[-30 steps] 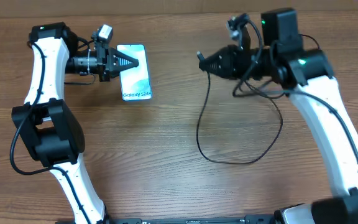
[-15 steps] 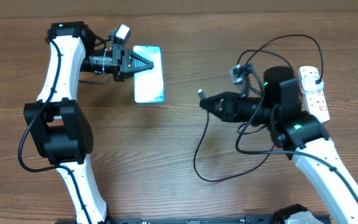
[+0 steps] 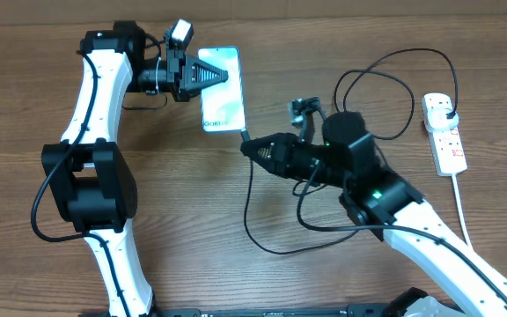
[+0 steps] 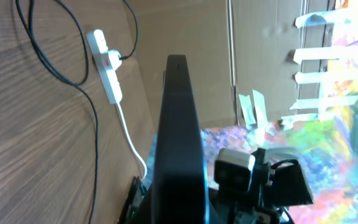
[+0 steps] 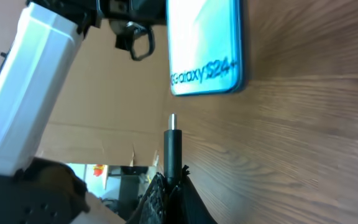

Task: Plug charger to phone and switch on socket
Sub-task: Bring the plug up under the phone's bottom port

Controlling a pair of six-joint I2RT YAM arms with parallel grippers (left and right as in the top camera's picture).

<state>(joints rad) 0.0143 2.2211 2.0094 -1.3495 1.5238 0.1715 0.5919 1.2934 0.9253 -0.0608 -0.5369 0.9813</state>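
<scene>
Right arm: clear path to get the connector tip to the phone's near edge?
Probably yes. The right tool holds the charger tip just short of the phone, at its text end, with nothing between them. The left tool grips the other end, clear of that edge. The tip looks well off-centre.

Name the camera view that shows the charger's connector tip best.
Right wrist: the connector tip sits centre frame, held in the right claw and aimed at the phone, with the gap visible. Overhead shows it as a small dark speck by the phone. Left wrist shows only the charger cable, not the tip.
</scene>
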